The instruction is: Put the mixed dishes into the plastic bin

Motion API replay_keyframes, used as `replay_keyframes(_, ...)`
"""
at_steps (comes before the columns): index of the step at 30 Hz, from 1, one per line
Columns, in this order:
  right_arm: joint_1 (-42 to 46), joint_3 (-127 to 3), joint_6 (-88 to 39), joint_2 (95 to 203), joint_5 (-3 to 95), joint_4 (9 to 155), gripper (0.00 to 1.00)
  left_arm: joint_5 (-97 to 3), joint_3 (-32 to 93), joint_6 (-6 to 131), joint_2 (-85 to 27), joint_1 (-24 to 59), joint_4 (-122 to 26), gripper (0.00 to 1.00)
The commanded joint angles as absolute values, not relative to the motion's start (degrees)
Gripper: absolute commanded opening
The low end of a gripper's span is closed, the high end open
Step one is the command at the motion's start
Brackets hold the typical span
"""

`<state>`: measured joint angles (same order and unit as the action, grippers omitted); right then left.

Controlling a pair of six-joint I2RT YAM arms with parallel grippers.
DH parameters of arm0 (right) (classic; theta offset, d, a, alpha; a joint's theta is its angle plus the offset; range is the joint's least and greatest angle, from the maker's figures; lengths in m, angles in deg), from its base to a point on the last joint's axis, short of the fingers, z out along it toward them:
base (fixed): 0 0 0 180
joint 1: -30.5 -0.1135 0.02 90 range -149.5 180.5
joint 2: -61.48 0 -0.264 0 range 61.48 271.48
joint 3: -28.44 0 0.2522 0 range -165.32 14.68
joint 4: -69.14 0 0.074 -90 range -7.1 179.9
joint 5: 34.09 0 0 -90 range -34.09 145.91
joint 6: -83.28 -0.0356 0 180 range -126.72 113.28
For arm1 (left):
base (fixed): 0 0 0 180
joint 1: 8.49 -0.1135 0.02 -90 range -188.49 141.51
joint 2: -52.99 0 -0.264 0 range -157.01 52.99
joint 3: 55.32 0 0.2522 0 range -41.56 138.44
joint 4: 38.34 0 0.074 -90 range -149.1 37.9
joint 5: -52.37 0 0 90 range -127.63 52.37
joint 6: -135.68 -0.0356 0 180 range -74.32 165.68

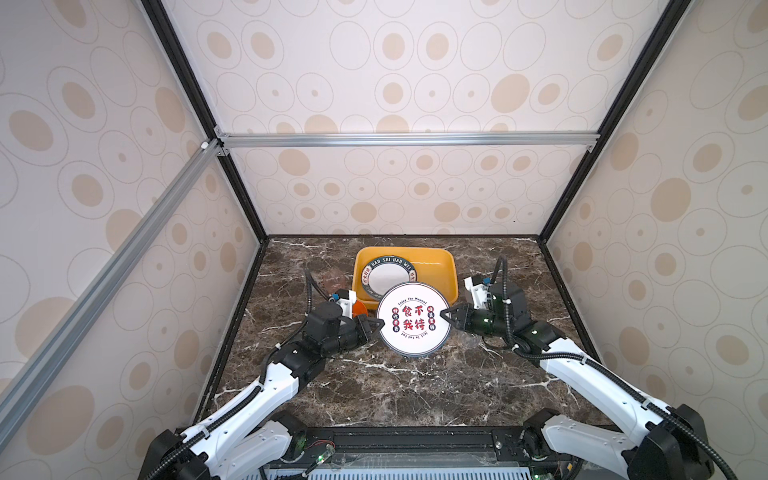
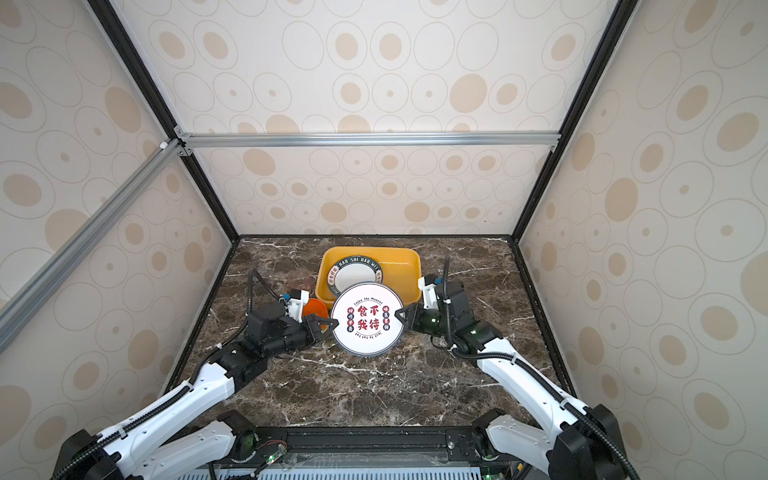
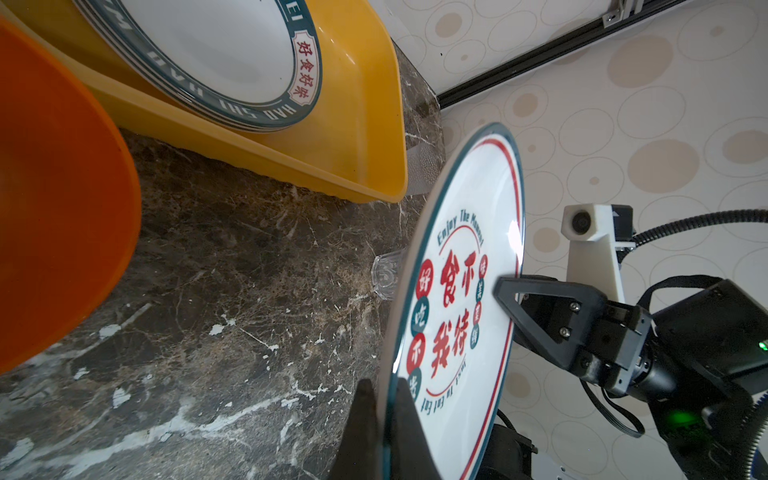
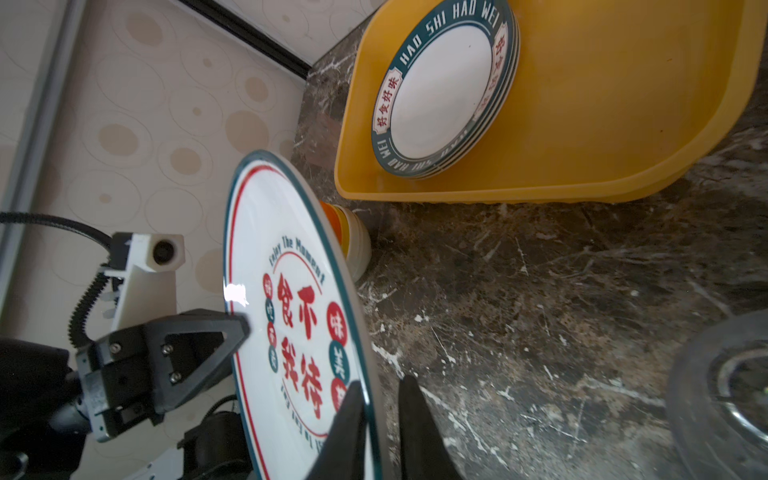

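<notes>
Left wrist view: the left jaws are clenched on one edge of the held plate (image 3: 457, 299), one dark finger (image 3: 361, 428) under the rim and its partner on the printed face; in the right wrist view the right jaws straddle the opposite edge, one finger (image 4: 347, 419) over the printed face and the other (image 4: 415, 428) on the underside, with a dark sliver between that one and the plate, so I cannot tell whether they pinch or only bracket it.

The plate is white with a dark teal rim and red Chinese characters; it hangs tilted, face up and towards the front, between the two arms, clear of the bench (image 1: 374, 386); in both top views its far edge overlaps the near wall of the plastic bin (image 1: 440, 266).

The yellow bin sits on the bench towards the back wall; a stack of plates (image 1: 388, 276) with lettered dark rims lies in its left part.

Nested bowls (image 4: 349, 237), orange over yellow over cream, stand on the bench just beside the bin's near left corner; a translucent brownish cup (image 1: 334, 280) stands left of the bin; a clear cup (image 1: 469, 340) sits on the bench under the right arm's wrist.
</notes>
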<state>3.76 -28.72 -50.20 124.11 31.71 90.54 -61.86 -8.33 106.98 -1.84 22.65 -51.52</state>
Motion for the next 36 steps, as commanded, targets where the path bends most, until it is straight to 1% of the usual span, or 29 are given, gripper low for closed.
replay_keyframes(1,4.38,-29.6,-51.14,123.74,30.82,87.87,0.12,-63.56,-5.56,108.72,-1.42,21.81,-46.52,0.03)
replay_keyframes(2,4.36,-29.62,-51.34,123.73,30.72,87.58,0.08,-63.62,-5.55,108.7,-1.52,21.74,-46.5,0.08)
replay_keyframes(3,4.48,-29.68,-51.36,123.69,30.59,87.34,0.06,-63.64,-5.46,108.7,-1.59,21.51,-46.52,0.12)
replay_keyframes(7,4.61,-30.09,-51.65,123.61,30.69,86.81,0.0,-63.64,-5.45,108.52,-1.52,20.97,-46.52,0.22)
replay_keyframes(9,4.84,-30.48,-51.92,123.96,30.78,86.53,0.0,-63.51,-5.37,108.52,-1.44,20.46,-46.74,0.28)
replay_keyframes(11,5.06,-30.83,-52.28,124.37,30.82,85.9,0.0,-63.34,-5.31,108.37,-1.15,19.85,-47.28,0.39)
replay_keyframes(12,5.23,-31.12,-52.48,124.63,30.9,85.74,0.0,-63.19,-5.24,108.27,-0.99,19.6,-47.7,0.42)
replay_keyframes(16,6.23,-33.34,-52.83,126.7,31.48,85.89,0.0,-61.95,-4.4,107.14,0.14,18.72,-50.22,0.47)
replay_keyframes(18,6.66,-35.06,-52.85,128.29,31.89,86.53,0.0,-59.96,-3.49,105.81,0.87,18.59,-52.77,0.48)
replay_keyframes(20,7.15,-37.21,-52.64,130.51,32.57,87.47,0.0,-58.08,-2.47,104.65,1.55,18.59,-55.1,0.55)
replay_keyframes(27,8.51,-46.37,-51.6,139.39,35.09,91.59,0.0,-56.38,-0.52,102.74,1.8,18.36,-57.68,0.59)
replay_keyframes(29,8.9,-48.78,-51.84,142.57,35.18,91.56,0.0,-56.26,-0.72,102.9,1.99,18.37,-57.6,0.62)
replay_keyframes(31,9.21,-50.96,-52.07,145.32,34.99,91.32,0.0,-56.13,-0.85,103.0,2.27,18.31,-57.61,0.63)
replay_keyframes(33,9.26,-53.17,-52.02,148.16,35.35,91.61,0.0,-55.97,-0.82,102.93,2.45,18.28,-57.72,0.67)
replay_keyframes(36,9.43,-56.47,-52.15,152.37,35.71,92.05,0.0,-55.95,-0.81,102.84,2.7,18.3,-57.66,0.67)
